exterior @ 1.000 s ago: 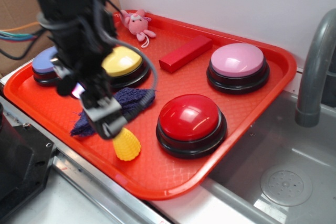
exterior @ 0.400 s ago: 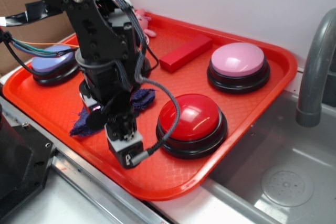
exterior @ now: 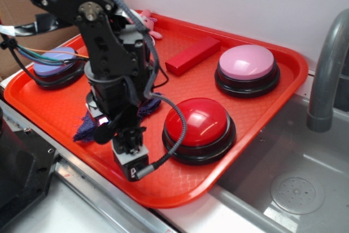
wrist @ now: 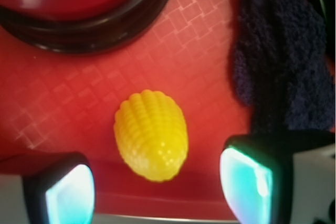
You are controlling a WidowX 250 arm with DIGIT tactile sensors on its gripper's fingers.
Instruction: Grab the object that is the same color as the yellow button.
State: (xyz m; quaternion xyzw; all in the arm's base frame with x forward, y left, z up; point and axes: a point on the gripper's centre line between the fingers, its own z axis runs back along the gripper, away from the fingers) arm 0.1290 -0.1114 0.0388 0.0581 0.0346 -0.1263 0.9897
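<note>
The gripper (wrist: 157, 182) hangs low over the near edge of the red tray (exterior: 262, 113), its jaws spread wide and holding nothing. In the wrist view the yellow corn toy (wrist: 152, 134) lies on the tray floor between the two pads (wrist: 245, 182), nearer the left one's side of the gap yet touching neither. So the approach looks done; as I judge it, a little more descent, the squeeze and the lift are all left.

In the exterior view the arm hides the toy entirely, and also the yellow button, so neither can be placed from that side. The toy sits just beside the red button (exterior: 199, 126), with the dark blue cloth (wrist: 281, 61) close on its other side.

Counting what shows: one tray, three buttons visible, namely red, pink (exterior: 246, 68) and lavender (exterior: 54, 65), one red block (exterior: 192, 55), one pink plush (exterior: 148, 21) at the far edge, one cloth, one toy. A grey faucet (exterior: 327, 75) rises at the right, over the sink set in the counter.
</note>
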